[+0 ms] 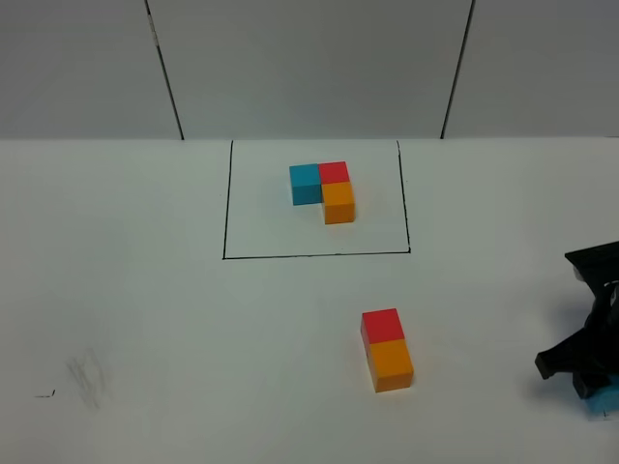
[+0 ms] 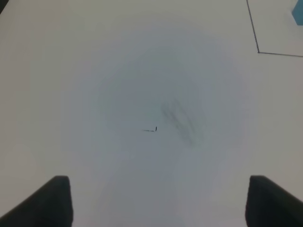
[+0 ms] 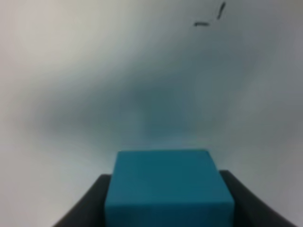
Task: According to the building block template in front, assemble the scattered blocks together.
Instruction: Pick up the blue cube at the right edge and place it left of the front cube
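Right claw (image 1: 586,379) is down at the near right edge of the white tabletop (image 1: 145,319), clamped on the light blue matte cube (image 3: 168,189). Left claw (image 2: 158,208) hangs over bare table on the left, fingers spread wide, nothing in them. The red matte cube (image 1: 382,325) and orange matte cube (image 1: 391,362) sit touching, red on the far side, nearer than the thin black drawn rectangle (image 1: 228,193). Inside that frame sits the small blue-red-orange L-shaped template (image 1: 324,188).

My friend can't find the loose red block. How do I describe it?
Find the black rectangle drawn on the white table. Outside it, nearer the camera, two cubes touch; the loose red cube is the one toward the rectangle, joined only to an orange cube, no blue.
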